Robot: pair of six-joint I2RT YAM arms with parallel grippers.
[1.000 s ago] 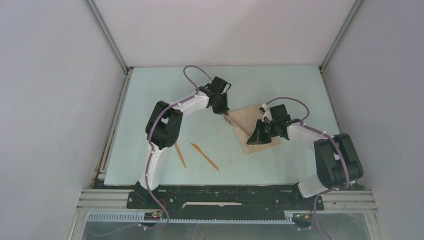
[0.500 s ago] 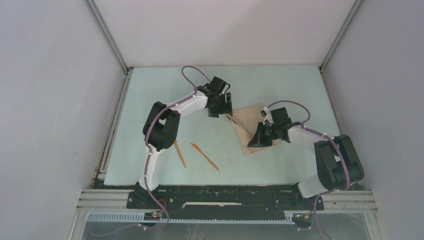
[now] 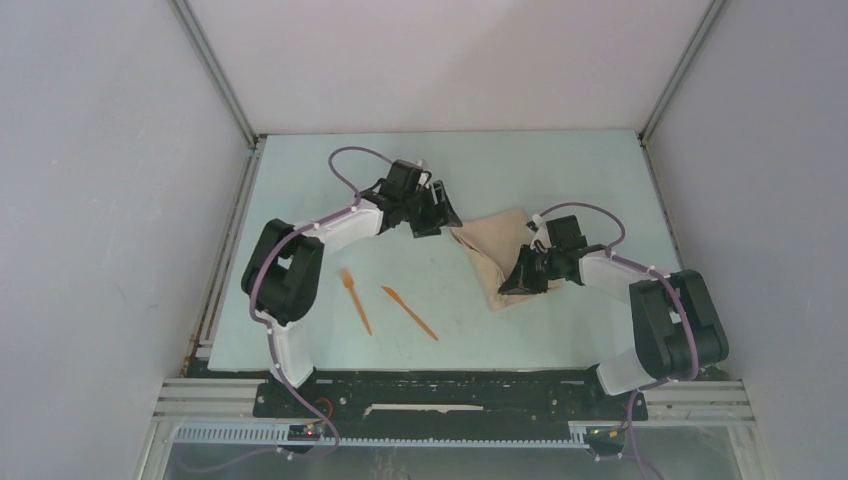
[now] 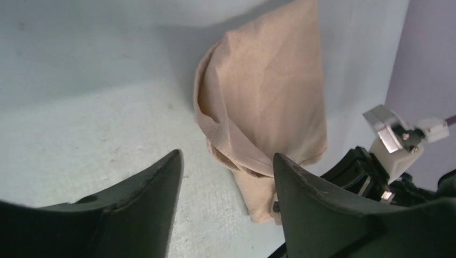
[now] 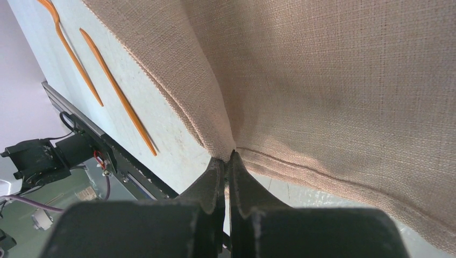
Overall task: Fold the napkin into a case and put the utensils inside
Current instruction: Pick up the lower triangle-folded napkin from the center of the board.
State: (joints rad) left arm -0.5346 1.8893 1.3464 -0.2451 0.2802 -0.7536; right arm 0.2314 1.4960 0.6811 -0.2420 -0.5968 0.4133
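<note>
Beside the napkin [image 3: 495,250], left tool [image 3: 443,220] has let go.

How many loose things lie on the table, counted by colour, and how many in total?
Orange: 2, the fork and the knife
Beige: 1, the napkin
Total: 3

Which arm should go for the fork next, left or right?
Left. The left gripper is open and empty, with the fork on its side. The right gripper is shut on the napkin.
</note>
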